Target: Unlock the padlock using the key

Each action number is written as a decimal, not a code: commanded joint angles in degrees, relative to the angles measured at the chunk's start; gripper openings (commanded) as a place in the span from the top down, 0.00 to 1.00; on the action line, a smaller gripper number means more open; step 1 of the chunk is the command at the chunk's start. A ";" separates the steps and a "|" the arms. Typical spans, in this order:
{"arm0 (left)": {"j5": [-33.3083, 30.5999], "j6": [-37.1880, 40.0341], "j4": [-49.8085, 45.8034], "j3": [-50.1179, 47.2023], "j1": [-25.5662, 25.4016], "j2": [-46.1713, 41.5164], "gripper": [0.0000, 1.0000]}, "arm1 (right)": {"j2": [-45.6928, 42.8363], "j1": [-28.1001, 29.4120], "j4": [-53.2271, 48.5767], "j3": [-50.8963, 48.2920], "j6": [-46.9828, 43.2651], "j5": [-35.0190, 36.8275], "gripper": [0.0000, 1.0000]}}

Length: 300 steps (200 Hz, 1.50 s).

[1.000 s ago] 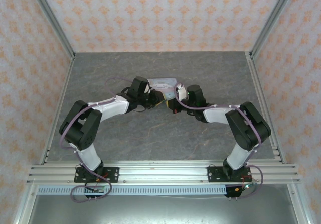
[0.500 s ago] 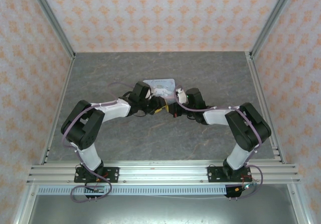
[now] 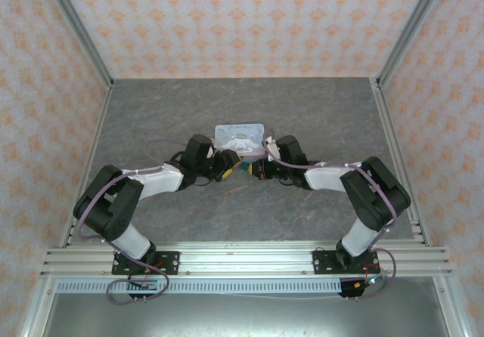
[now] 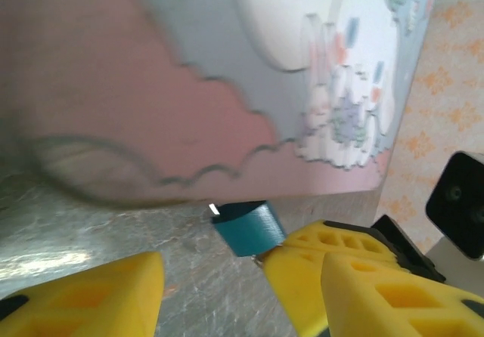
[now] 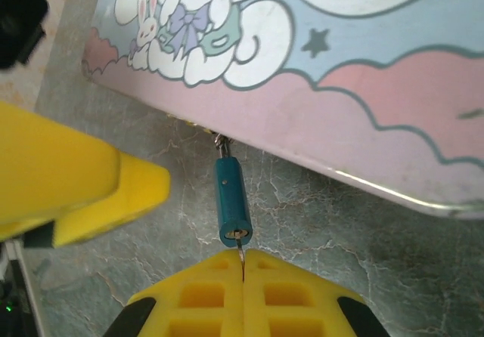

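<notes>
Right wrist view shows the key-insertion step: the right pincer [image 5: 243,265], clenched on the key [image 5: 240,248], holds its thin blade at the keyway of the padlock [image 5: 232,201]. That small teal barrel hangs mid-frame above the table [image 5: 318,224], its shackle hooked at the lower edge of the tin [image 5: 340,65]. Next comes probably a turn, with the released left pincer [image 3: 225,165] steadying the body.

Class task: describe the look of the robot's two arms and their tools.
Left arm and right arm: white links, black joints, looping purple cables. Left tool and right tool carry yellow fingers with rectangular cut-outs.
</notes>
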 commanded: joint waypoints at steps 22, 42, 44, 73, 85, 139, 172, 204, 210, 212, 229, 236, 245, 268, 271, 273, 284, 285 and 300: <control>-6.36 -9.66 11.64 -4.90 -2.51 -0.73 0.45 | -3.29 1.44 11.47 -5.05 15.10 3.95 1.00; -7.58 -11.57 13.85 -5.75 -3.56 -0.26 0.46 | -3.86 2.00 12.53 -5.95 17.56 4.98 1.00; -7.60 -11.75 14.01 -5.76 -3.66 -0.18 0.46 | -3.97 2.05 12.49 -5.97 17.72 5.01 1.00; -8.83 -13.66 16.80 -5.98 -4.53 0.77 0.48 | -3.86 2.52 11.87 -5.93 19.24 4.90 1.00; -9.11 -14.02 16.95 -5.65 -5.01 1.24 0.48 | -3.58 2.58 12.29 -6.06 20.20 4.92 1.00; -9.60 -16.16 17.78 -4.29 -6.56 3.61 0.54 | -2.15 3.07 15.08 -6.00 24.96 4.46 1.00; -10.40 -17.78 19.40 -4.04 -7.05 5.46 0.60 | -1.41 3.41 15.04 -5.53 26.57 4.37 1.00; -11.56 -19.40 20.79 -4.18 -7.19 6.30 0.70 | -1.31 3.52 15.78 -5.97 28.52 4.31 1.00; -11.72 -19.59 20.82 -4.09 -7.23 6.39 0.71 | -1.21 3.58 16.22 -6.05 28.91 4.19 1.00; -11.73 -19.67 20.87 -4.09 -7.22 6.40 0.71 | -1.22 3.63 16.31 -6.14 29.08 4.13 1.00; -11.77 -20.20 21.11 -3.83 -7.27 6.72 0.73 | -1.06 3.61 17.51 -6.41 30.46 4.02 1.00; -11.85 -20.46 21.31 -3.83 -7.27 6.75 0.74 | -0.99 3.60 17.98 -6.41 31.19 3.90 1.00; -12.02 -20.74 21.45 -3.83 -7.23 6.84 0.74 | -0.91 3.60 18.36 -6.44 32.11 3.68 1.00; -11.84 -21.36 21.56 -3.58 -7.34 7.08 0.75 | -0.09 3.59 20.61 -6.52 34.98 2.82 1.00; -11.83 -21.43 21.61 -3.52 -7.36 7.10 0.75 | 0.00 3.59 20.91 -6.55 35.40 2.75 1.00; -11.83 -21.42 21.58 -3.49 -7.36 7.15 0.75 | 0.05 3.61 21.15 -6.58 35.62 2.71 1.00; -11.69 -21.58 21.49 -3.28 -7.44 7.28 0.73 | 0.44 3.63 22.02 -6.67 36.59 2.62 1.00; -11.64 -21.61 21.44 -3.24 -7.45 7.33 0.73 | 0.49 3.65 22.11 -6.67 36.66 2.62 1.00; -11.38 -21.63 21.13 -2.80 -7.49 7.52 0.69 | 0.83 3.76 22.37 -6.59 37.12 2.70 1.00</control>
